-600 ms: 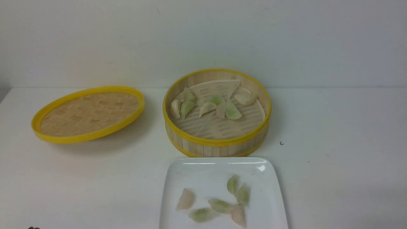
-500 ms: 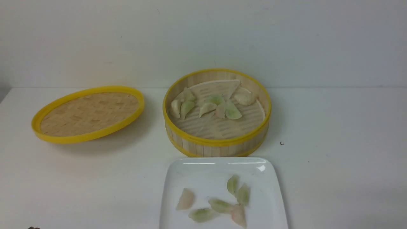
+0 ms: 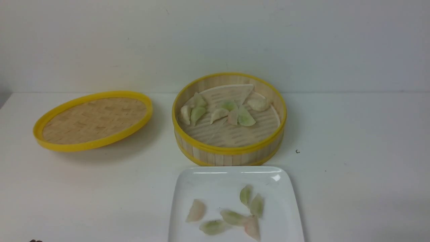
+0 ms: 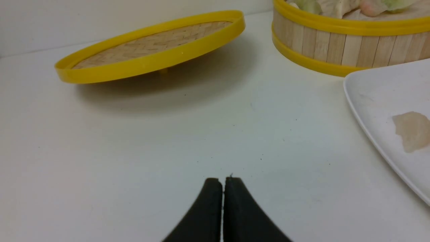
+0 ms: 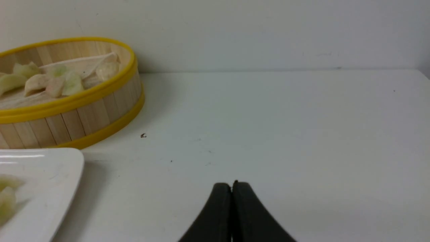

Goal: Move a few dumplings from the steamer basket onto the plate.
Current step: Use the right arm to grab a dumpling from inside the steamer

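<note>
Stillness is the news: across the last half second nothing in the front view has shifted, not a dumpling, not the basket, not the plate. Six dumplings (image 3: 232,217) lie on the plate (image 3: 215,181), which sits nearest the robot, its far edge just in front of the steamer basket (image 3: 231,149). A cluster of others lies on the paper liner (image 3: 231,92) toward the back of the basket floor. The woven lid (image 3: 92,119) rests tilted on the table (image 3: 352,134), off to the left of the basket and apart from it. Neither arm reaches over the basket or plate in the front view. The left gripper (image 4: 222,183) hangs low over the table to the left of the plate, its fingers pressed together on nothing. The right gripper (image 5: 231,186) does the same on the right side of plate and basket, fingers together and empty. With several dumplings still in the basket, both arms held clear and no motion, I judge the task still to be done
</note>
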Action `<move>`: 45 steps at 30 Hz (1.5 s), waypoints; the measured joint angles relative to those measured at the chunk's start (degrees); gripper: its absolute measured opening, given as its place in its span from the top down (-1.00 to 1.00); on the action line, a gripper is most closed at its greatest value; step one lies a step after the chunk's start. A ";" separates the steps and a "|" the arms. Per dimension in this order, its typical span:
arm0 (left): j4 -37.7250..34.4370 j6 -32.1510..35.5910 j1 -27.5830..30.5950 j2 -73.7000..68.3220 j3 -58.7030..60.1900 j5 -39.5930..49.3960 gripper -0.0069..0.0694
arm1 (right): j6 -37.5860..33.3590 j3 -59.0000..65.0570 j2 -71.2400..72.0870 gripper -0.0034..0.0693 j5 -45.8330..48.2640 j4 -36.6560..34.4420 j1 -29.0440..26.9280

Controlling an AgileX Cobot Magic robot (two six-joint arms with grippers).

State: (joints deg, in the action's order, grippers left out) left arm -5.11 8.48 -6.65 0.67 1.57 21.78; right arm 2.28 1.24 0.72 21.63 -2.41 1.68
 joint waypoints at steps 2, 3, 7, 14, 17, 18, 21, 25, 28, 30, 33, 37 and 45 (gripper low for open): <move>0.00 0.00 0.00 0.00 0.00 0.00 0.84 | 0.00 0.00 0.00 0.95 0.00 0.07 0.00; 0.00 0.00 0.00 0.00 0.00 0.00 0.84 | 0.07 0.00 0.00 0.95 -0.18 0.07 0.00; 0.00 0.00 0.00 0.00 0.00 0.00 0.84 | 3.50 0.39 0.00 0.95 -7.29 -7.43 0.00; 0.00 0.00 0.00 0.00 0.00 0.00 0.84 | 11.64 0.39 0.00 0.95 -21.22 -30.40 0.06; 0.00 0.00 0.00 0.00 0.00 0.00 0.84 | 12.34 0.39 0.00 0.95 -23.96 -33.73 0.06; 0.00 0.00 0.00 0.00 0.00 0.00 0.84 | 13.53 0.39 0.00 0.95 -26.81 -35.57 0.10; 0.00 0.00 0.00 0.00 0.00 0.00 0.84 | 13.33 -2.48 -0.06 0.95 -25.64 -34.44 0.54; 0.00 0.00 0.00 0.00 0.00 0.00 0.84 | 10.16 -16.99 -7.47 0.95 -11.13 -25.78 0.67; 0.00 0.00 0.00 0.00 0.00 0.00 0.84 | 6.39 -29.51 -19.94 0.95 5.58 -20.83 0.72; 0.00 0.00 0.00 0.00 0.00 0.00 0.84 | 2.25 -38.86 -31.08 0.95 17.90 -18.45 0.72; 0.00 0.00 0.00 0.00 0.00 0.00 0.84 | -4.32 -47.16 -44.36 0.95 28.43 -17.85 0.72; 0.00 0.00 0.00 0.00 0.00 0.00 0.84 | -10.24 -56.40 -58.76 0.95 34.31 -19.73 0.77; 0.00 0.00 0.00 0.00 0.00 0.00 0.84 | -10.34 -72.40 -79.14 0.94 38.00 -16.81 10.10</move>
State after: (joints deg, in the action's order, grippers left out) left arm -5.11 8.48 -6.65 0.67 1.57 21.78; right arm -8.06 -71.16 -78.42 59.63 -19.21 11.77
